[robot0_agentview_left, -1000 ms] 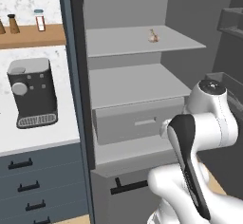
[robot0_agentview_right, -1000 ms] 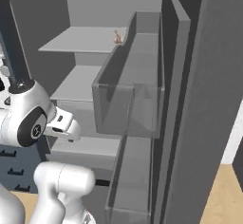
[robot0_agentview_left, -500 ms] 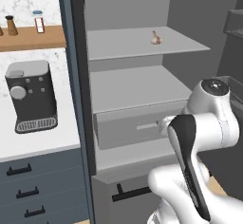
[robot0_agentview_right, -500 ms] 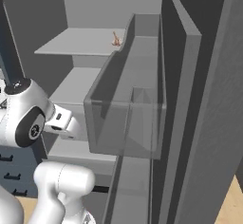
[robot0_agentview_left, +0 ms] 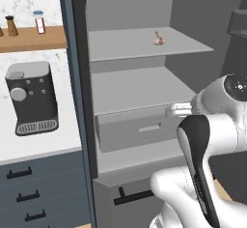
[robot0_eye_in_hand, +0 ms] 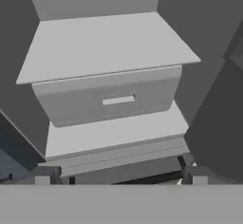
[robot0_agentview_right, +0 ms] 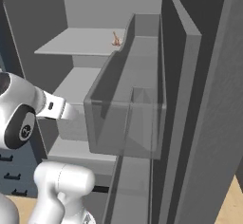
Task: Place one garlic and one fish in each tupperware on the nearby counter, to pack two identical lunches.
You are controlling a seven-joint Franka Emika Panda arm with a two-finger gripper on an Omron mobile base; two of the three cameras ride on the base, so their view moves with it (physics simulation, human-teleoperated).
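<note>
One garlic (robot0_agentview_left: 158, 38) sits on the top shelf of the open fridge, and it also shows far back as the same garlic (robot0_agentview_right: 116, 40) in the right base view. My gripper (robot0_eye_in_hand: 121, 176) is open and holds nothing, its fingertips (robot0_eye_in_hand: 47, 174) spread wide. It faces the fridge's grey drawer (robot0_eye_in_hand: 109, 99) from a short way off. In the left base view the gripper (robot0_agentview_left: 174, 109) hovers in front of the drawer (robot0_agentview_left: 135, 128), well below the garlic. The counter (robot0_agentview_left: 67, 133) lies left of the fridge. Fish and tupperware are out of view.
A black coffee machine (robot0_agentview_left: 31, 96) stands on the counter under a wooden shelf (robot0_agentview_left: 29, 37) with two small jars. The open fridge door's clear bin (robot0_agentview_right: 128, 118) juts out close on the right of my hand. Dark drawers (robot0_agentview_left: 29, 188) sit below the counter.
The whole picture has shifted and the fridge looms larger, so the base has driven closer. The gripper has stayed open.
</note>
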